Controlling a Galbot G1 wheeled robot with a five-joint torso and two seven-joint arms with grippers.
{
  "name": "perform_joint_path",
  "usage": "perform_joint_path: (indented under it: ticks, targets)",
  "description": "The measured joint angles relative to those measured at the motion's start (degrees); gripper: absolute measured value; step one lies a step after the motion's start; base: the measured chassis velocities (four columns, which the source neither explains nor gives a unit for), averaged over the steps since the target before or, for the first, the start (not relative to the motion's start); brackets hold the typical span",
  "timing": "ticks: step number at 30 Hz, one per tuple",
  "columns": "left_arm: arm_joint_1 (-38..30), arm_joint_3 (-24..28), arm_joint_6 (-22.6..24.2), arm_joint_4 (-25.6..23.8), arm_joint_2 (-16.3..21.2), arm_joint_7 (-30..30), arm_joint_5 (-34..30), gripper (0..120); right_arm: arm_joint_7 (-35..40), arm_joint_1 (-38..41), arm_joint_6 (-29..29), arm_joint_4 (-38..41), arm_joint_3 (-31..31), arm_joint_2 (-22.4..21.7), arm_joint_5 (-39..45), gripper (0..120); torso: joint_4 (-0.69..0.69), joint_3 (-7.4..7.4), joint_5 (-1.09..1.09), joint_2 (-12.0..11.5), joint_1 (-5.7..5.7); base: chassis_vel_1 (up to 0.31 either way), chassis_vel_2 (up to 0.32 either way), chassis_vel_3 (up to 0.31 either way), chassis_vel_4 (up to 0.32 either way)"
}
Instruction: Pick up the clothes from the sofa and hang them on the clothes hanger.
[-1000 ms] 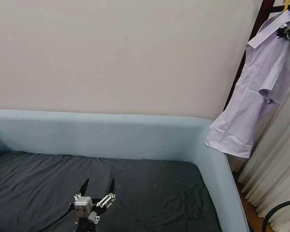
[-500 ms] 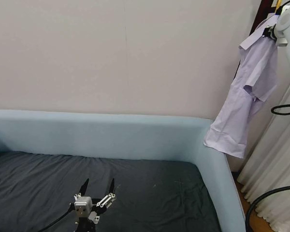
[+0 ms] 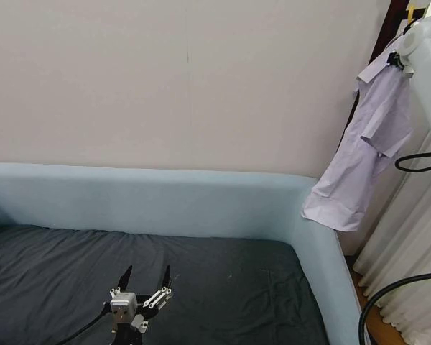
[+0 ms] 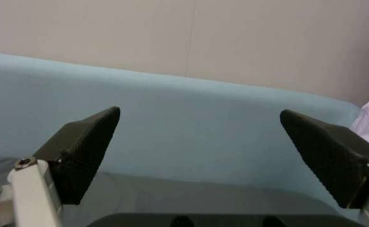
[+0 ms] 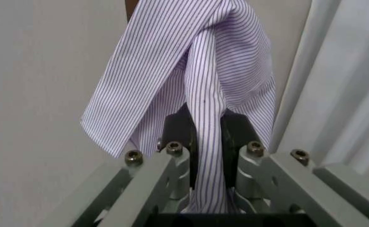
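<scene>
A pale purple striped shirt (image 3: 366, 147) hangs high at the right, its hem draped past the sofa's right arm (image 3: 317, 251). My right gripper (image 5: 206, 142) is shut on a fold of the shirt (image 5: 203, 71) near its collar, and the white right arm (image 3: 427, 57) reaches up beside it. A yellow piece (image 3: 411, 10) and a dark post (image 3: 384, 32) show at the top right corner. My left gripper (image 3: 145, 277) hovers low over the dark sofa seat (image 3: 223, 287), open with nothing between its fingers (image 4: 86, 146).
The light blue sofa back (image 3: 144, 201) runs under a plain beige wall (image 3: 172, 79). White curtains (image 3: 409, 244) hang at the right, with a black cable (image 3: 377, 305) looping in front of them.
The right arm has carried the shirt a little leftward and down; the shirt now hangs narrower and more bunched. The left gripper has stayed still.
</scene>
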Motion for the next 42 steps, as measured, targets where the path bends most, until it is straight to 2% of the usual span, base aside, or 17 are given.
perform_joint_path:
  ticks: [5, 7, 9, 12, 13, 14, 17, 18, 21, 25, 26, 29, 32, 33, 38, 39, 42]
  targets:
    - [0.0, 0.0, 0.0, 0.0, 0.0, 0.0, 0.0, 100, -0.9, -1.4, 0.0, 4.6, -0.7, -2.0, 0.4, 23, 0.0, 0.0, 0.01, 0.0, 0.0, 0.0, 0.0, 0.0, 0.0]
    - [0.0, 0.0, 0.0, 0.0, 0.0, 0.0, 0.0, 100, -1.4, -2.8, 0.0, 9.3, -1.0, -4.3, 1.1, 34, 0.0, 0.0, 0.01, 0.0, 0.0, 0.0, 0.0, 0.0, 0.0]
    - [0.0, 0.0, 0.0, 0.0, 0.0, 0.0, 0.0, 100, -1.5, -3.4, -0.1, 11.3, -1.0, -5.2, 1.5, 37, 0.0, 0.0, 0.01, 0.0, 0.0, 0.0, 0.0, 0.0, 0.0]
    - [0.0, 0.0, 0.0, 0.0, 0.0, 0.0, 0.0, 100, -1.5, -6.3, 1.1, 19.7, -0.9, -9.3, 3.3, 52, -0.01, -0.01, 0.0, 0.0, 0.0, 0.0, 0.0, 0.0, 0.0]
    - [0.0, 0.0, 0.0, 0.0, 0.0, 0.0, 0.0, 100, -1.5, -6.3, 1.1, 19.7, -0.9, -9.3, 3.3, 52, -0.01, -0.01, 0.0, 0.0, 0.0, 0.0, 0.0, 0.0, 0.0]
    - [0.0, 0.0, 0.0, 0.0, 0.0, 0.0, 0.0, 100, -1.5, -8.0, 2.4, 23.4, -0.1, -11.1, 3.8, 59, 0.03, -0.01, 0.0, 0.0, 0.0, 0.0, 0.0, 0.0, 0.0]
    - [0.0, 0.0, 0.0, 0.0, 0.0, 0.0, 0.0, 100, -2.2, -14.1, 7.0, 33.3, 3.1, -15.8, 5.0, 71, -0.02, -0.01, 0.02, 0.0, 0.0, 0.0, 0.0, 0.0, 0.0]
    - [0.0, 0.0, 0.0, 0.0, 0.0, 0.0, 0.0, 100, -2.2, -14.1, 7.0, 33.3, 3.1, -15.8, 5.0, 71, -0.02, -0.01, 0.02, 0.0, 0.0, 0.0, 0.0, 0.0, 0.0]
    - [0.0, 0.0, 0.0, 0.0, 0.0, 0.0, 0.0, 100, -4.9, -21.6, 12.6, 43.7, 8.1, -19.7, 9.0, 86, -0.01, -0.02, 0.0, 0.0, -0.01, 0.0, 0.0, 0.0, 0.0]
    - [0.0, 0.0, 0.0, 0.0, 0.0, 0.0, 0.0, 100, -6.6, -28.1, 16.6, 51.3, 12.2, -21.2, 15.3, 97, 0.0, -0.02, -0.01, 0.0, -0.01, 0.0, 0.0, 0.0, 0.0]
    - [0.0, 0.0, 0.0, 0.0, 0.0, 0.0, 0.0, 100, -7.2, -31.7, 18.3, 54.8, 13.8, -21.5, 19.3, 99, 0.01, -0.02, -0.01, 0.0, 0.0, 0.0, 0.0, 0.0, 0.0]
    - [0.0, 0.0, 0.0, 0.0, 0.0, 0.0, 0.0, 100, -8.3, -36.7, 20.3, 59.0, 14.8, -21.8, 22.4, 100, 0.03, -0.02, -0.02, 0.0, -0.01, 0.0, 0.0, 0.0, 0.0]
    - [0.0, 0.0, 0.0, 0.0, 0.0, 0.0, 0.0, 100, -10.0, -45.1, 22.8, 64.3, 14.9, -21.6, 21.7, 100, 0.01, -0.01, -0.01, 0.0, 0.0, 0.0, 0.0, 0.0, 0.0]
    - [0.0, 0.0, 0.0, 0.0, 0.0, 0.0, 0.0, 100, -10.0, -45.1, 22.8, 64.3, 14.9, -21.6, 21.7, 100, 0.01, -0.01, -0.01, 0.0, 0.0, 0.0, 0.0, 0.0, 0.0]
    - [0.0, 0.0, 0.0, 0.0, 0.0, 0.0, 0.0, 100, -12.7, -60.8, 26.3, 66.4, 17.9, -18.8, 11.0, 100, 0.03, -0.01, -0.02, 0.0, 0.0, 0.0, 0.0, 0.0, 0.0]
    - [0.0, 0.0, 0.0, 0.0, 0.0, 0.0, 0.0, 100, -12.7, -60.8, 26.3, 66.4, 17.9, -18.8, 11.0, 100, 0.03, -0.01, -0.02, 0.0, 0.0, 0.0, 0.0, 0.0, 0.0]
    - [0.0, 0.0, 0.0, 0.0, 0.0, 0.0, 0.0, 100, -15.3, -75.2, 29.4, 68.2, 24.2, -17.0, 1.2, 100, 0.02, 0.0, 0.01, 0.0, 0.01, 0.0, 0.0, 0.0, 0.0]
